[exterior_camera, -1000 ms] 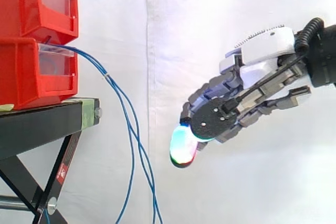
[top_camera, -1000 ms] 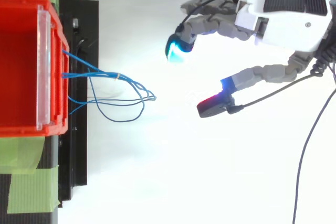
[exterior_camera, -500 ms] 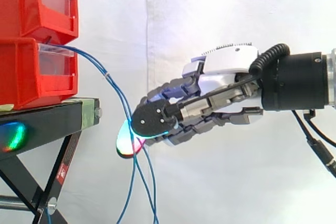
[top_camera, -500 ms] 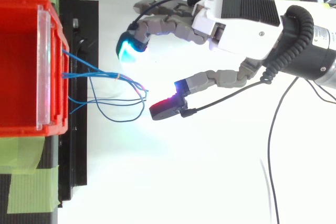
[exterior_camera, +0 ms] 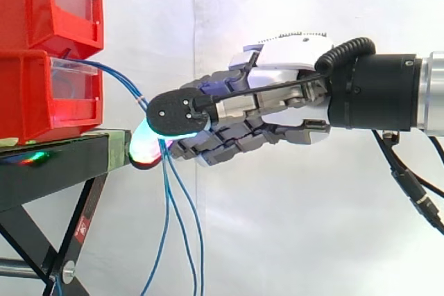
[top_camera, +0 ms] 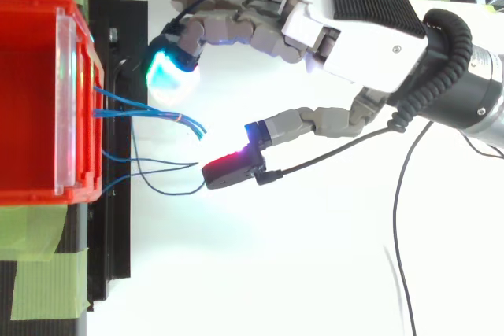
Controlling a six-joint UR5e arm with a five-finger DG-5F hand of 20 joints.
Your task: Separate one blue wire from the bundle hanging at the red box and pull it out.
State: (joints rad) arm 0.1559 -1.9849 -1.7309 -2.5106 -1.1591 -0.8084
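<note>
Blue wires hung from red box, bundle framed between fingers and thumb. Hand held spread, nothing pinched. Thumb pad set against outermost wire loop.

Bright, even light fills both views and shadows are few. In the side view the white curtain carries only soft grey shading along its folds. From above, the white surface glares almost blank. The hand adds its own light: its fingertips spread a cyan haze, and a green-red gleam reflects on the black stand.
</note>
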